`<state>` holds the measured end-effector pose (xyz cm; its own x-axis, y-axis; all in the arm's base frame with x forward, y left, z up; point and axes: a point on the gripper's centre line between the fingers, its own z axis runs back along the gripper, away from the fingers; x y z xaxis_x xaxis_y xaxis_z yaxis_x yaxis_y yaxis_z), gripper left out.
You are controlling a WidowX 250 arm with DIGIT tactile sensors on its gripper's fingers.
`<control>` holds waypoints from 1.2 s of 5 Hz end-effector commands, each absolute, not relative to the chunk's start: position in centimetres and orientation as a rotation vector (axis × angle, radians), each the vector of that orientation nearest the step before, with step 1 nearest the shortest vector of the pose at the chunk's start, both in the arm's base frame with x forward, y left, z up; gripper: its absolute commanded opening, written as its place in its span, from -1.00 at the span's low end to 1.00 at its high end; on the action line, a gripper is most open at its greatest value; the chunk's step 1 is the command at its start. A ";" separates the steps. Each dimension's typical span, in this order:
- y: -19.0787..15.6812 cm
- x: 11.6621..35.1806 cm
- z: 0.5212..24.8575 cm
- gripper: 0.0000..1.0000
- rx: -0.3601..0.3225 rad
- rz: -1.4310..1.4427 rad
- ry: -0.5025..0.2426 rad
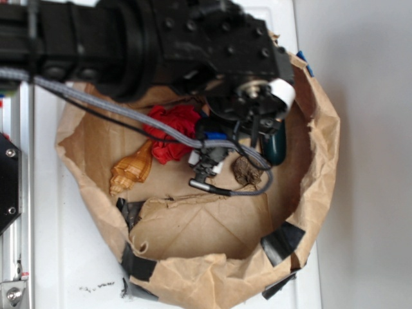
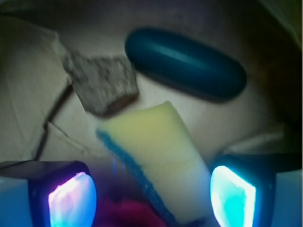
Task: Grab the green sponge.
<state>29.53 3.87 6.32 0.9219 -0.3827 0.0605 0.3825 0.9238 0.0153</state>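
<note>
One claw (image 2: 151, 194) lowered, pads straddling green sponge (image 2: 156, 156)

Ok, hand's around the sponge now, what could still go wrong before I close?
The yellow foam sponge with the green scouring edge sits tilted between the hand's glowing pads, nearer the right one, so it may twist or slip. The red cloth below could get pinched too.

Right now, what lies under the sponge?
A red cloth shows beneath the sponge's near end, between the hand's pads. Brown paper surrounds it; directly underneath is covered.
</note>
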 end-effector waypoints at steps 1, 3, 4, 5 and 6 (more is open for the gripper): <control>3.0 31.1 6.3 1.00 0.033 -0.407 -0.085; 2.9 31.0 6.1 1.00 0.045 -0.407 -0.089; 3.1 31.1 6.2 -1.00 0.027 -0.388 -0.089; 3.3 31.1 6.2 -1.00 0.028 -0.385 -0.094; 3.3 31.0 6.3 -1.00 0.025 -0.388 -0.099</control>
